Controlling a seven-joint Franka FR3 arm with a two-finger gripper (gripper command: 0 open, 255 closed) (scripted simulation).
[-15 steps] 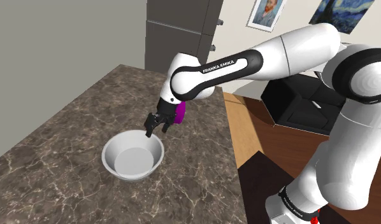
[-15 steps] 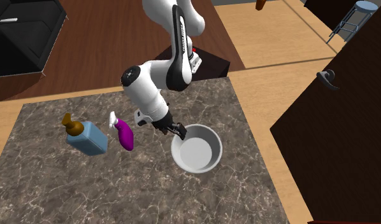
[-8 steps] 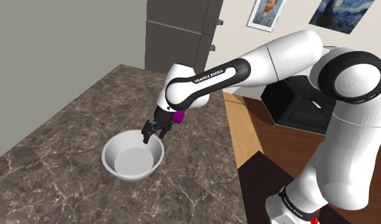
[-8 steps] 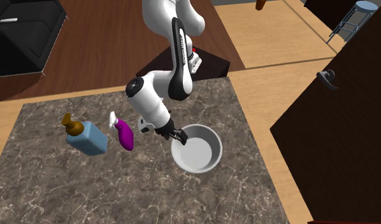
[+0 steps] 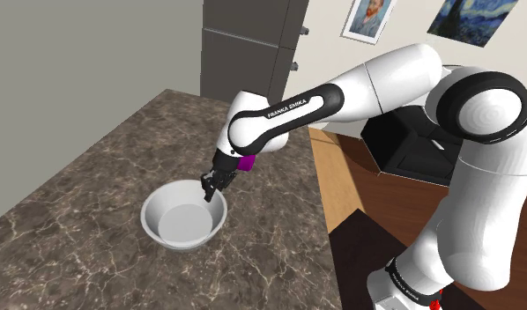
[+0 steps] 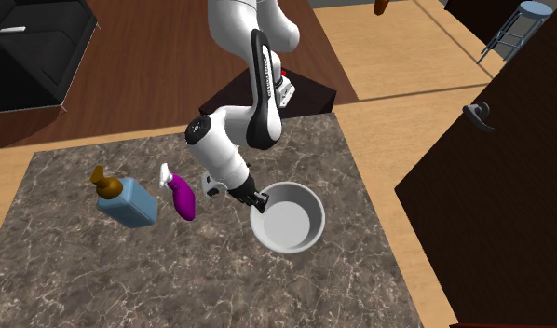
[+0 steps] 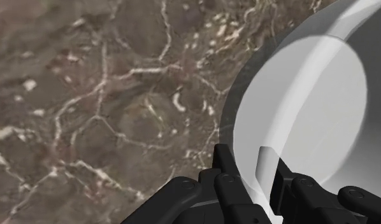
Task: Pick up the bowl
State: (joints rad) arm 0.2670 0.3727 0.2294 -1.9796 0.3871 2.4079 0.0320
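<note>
Shoulder view first: the white bowl (image 5: 184, 220) is sitting upright on the marbled desk (image 5: 85, 185), and the pincer (image 5: 208, 188) is straddling its rim on the side nearest the purple bottle (image 5: 247, 162). Second exterior view: we are seeing the bowl's rim meeting the black fingers, with the bottle and a blue soap dispenser (image 6: 128, 201) sitting well apart from it. Wrist view: the fingers (image 7: 226, 167) are straddling the thin wall, one outside and one inside, and we are judging them not yet clamped on it (a gap is showing beside the left finger). We are advising a firm squeeze before any rise. A slow, straight lift should follow, since a bowl hanging from one edge is likely to be tipping or slipping.
</note>
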